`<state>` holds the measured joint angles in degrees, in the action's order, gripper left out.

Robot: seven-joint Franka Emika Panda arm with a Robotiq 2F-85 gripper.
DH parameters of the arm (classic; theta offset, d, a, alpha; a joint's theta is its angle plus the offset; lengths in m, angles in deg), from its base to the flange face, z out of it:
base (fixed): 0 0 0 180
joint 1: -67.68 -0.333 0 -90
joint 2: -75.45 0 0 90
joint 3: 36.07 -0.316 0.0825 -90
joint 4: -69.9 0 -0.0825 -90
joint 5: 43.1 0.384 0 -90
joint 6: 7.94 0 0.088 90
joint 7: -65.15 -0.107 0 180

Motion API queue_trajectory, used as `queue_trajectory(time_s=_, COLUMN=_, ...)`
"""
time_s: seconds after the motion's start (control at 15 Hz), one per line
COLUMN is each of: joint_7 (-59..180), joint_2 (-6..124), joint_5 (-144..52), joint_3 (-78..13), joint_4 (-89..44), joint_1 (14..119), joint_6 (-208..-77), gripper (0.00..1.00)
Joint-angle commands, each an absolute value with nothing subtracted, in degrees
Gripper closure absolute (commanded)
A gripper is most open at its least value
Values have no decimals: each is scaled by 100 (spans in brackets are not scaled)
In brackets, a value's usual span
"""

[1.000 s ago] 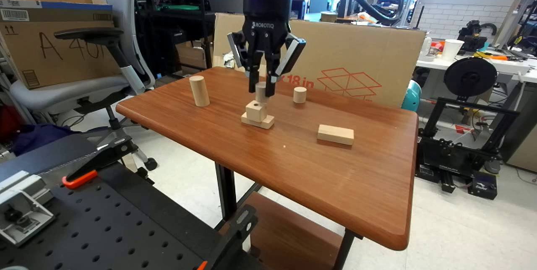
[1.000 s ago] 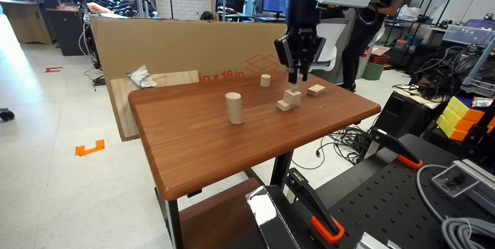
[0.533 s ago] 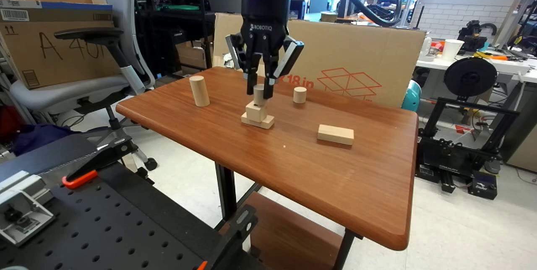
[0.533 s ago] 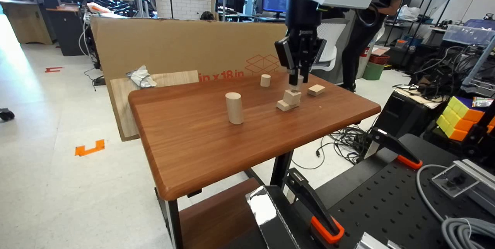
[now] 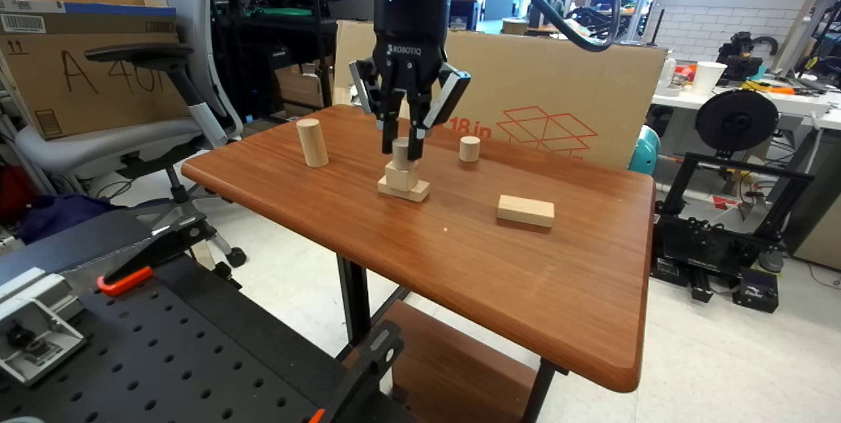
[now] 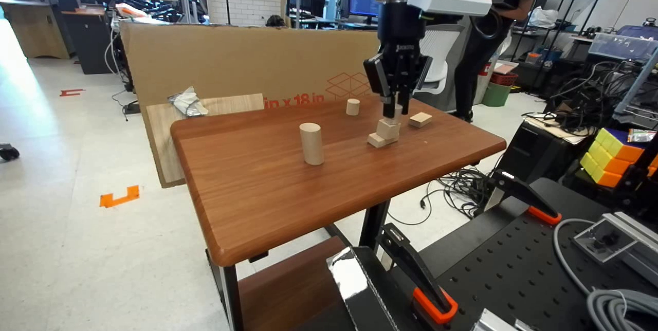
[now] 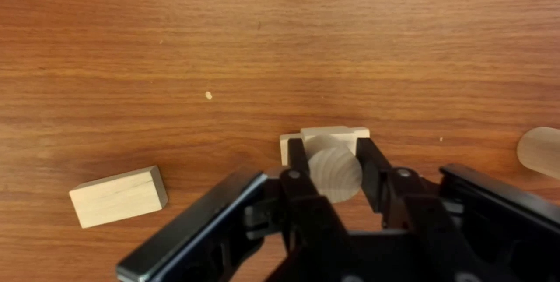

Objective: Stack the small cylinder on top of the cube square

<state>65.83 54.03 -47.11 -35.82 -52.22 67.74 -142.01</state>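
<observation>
The small cylinder (image 5: 403,155), short and pale wood, stands upright between my gripper's fingers (image 5: 402,147). In the wrist view the fingers (image 7: 332,155) close on its sides, and its round top (image 7: 335,176) faces the camera. The cube square (image 5: 401,177) sits below it on a flat wooden slab (image 5: 415,194); the cube also shows in an exterior view (image 6: 387,129). The cylinder's lower end is at the cube's top face, roughly centred. I cannot tell whether it fully rests there. The cube's dark top spot is hidden by the cylinder.
A tall wooden cylinder (image 5: 312,142) stands to one side, also in the wrist view (image 7: 540,153). Another short cylinder (image 5: 469,149) stands near the table's far edge. A rectangular block (image 5: 525,211) lies on the table. A large cardboard sheet (image 5: 545,81) stands behind the table (image 5: 473,265).
My gripper has moved down and slightly sideways with the small cylinder in it. The gap above the cube has closed and the cube's dark spot has become covered. The other blocks have not moved.
</observation>
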Motion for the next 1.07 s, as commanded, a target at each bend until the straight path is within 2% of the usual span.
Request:
queue_trajectory(time_s=0.0, joint_7=6494, joint_2=5412, joint_5=-4700, joint_3=-3583, joint_4=-5293, joint_1=6720, joint_6=-14363, gripper=92)
queue_trajectory(time_s=0.07, joint_7=6493, joint_2=5407, joint_5=-4706, joint_3=-3582, joint_4=-5293, joint_1=6714, joint_6=-14361, gripper=92)
queue_trajectory(time_s=0.13, joint_7=6488, joint_2=5402, joint_5=-4710, joint_3=-3580, joint_4=-5292, joint_1=6707, joint_6=-14358, gripper=85)
queue_trajectory(time_s=0.2, joint_7=6485, joint_2=5398, joint_5=-4718, joint_3=-3577, joint_4=-5292, joint_1=6701, joint_6=-14357, gripper=42)
queue_trajectory(time_s=0.27, joint_7=6480, joint_2=5395, joint_5=-4716, joint_3=-3577, joint_4=-5292, joint_1=6699, joint_6=-14353, gripper=41)
queue_trajectory(time_s=0.67, joint_7=6444, joint_2=5542, joint_5=-4795, joint_3=-3565, joint_4=-5392, joint_1=6644, joint_6=-14379, gripper=1)
queue_trajectory(time_s=1.0, joint_7=6383, joint_2=6222, joint_5=-4648, joint_3=-3627, joint_4=-5581, joint_1=6609, joint_6=-14022, gripper=0)
